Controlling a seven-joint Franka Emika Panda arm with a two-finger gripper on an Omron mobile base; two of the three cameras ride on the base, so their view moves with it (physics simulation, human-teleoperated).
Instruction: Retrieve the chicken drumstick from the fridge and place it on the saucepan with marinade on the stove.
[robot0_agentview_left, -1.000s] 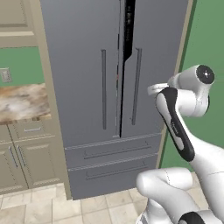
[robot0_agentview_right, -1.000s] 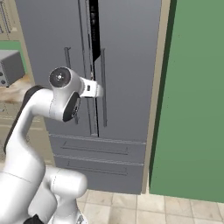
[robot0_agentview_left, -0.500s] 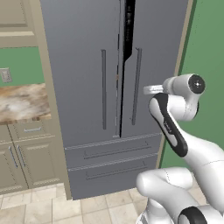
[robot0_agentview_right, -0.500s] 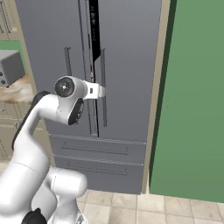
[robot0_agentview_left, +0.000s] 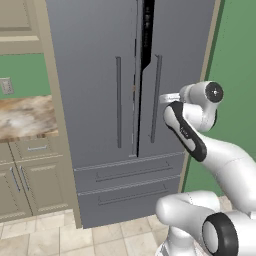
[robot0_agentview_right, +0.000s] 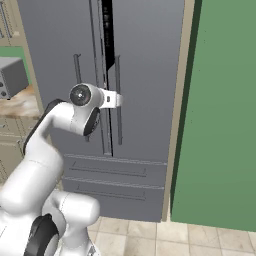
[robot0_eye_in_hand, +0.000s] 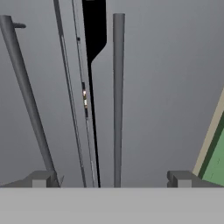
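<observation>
Reaching for the fridge (robot0_agentview_left: 95, 75), the spread claw (robot0_eye_in_hand: 111, 178) was still short of the right door handle (robot0_eye_in_hand: 117, 100); next, moving in, closing and pulling seemed needed.

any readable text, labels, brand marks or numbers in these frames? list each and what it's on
None readable.
fridge: plain grey doors and handles, no brand mark or label.
Grey appliance on the counter: no legible marking.
Wall plate: blank.
Small light specks in the door gap: too small to tell whether they are text.
</observation>
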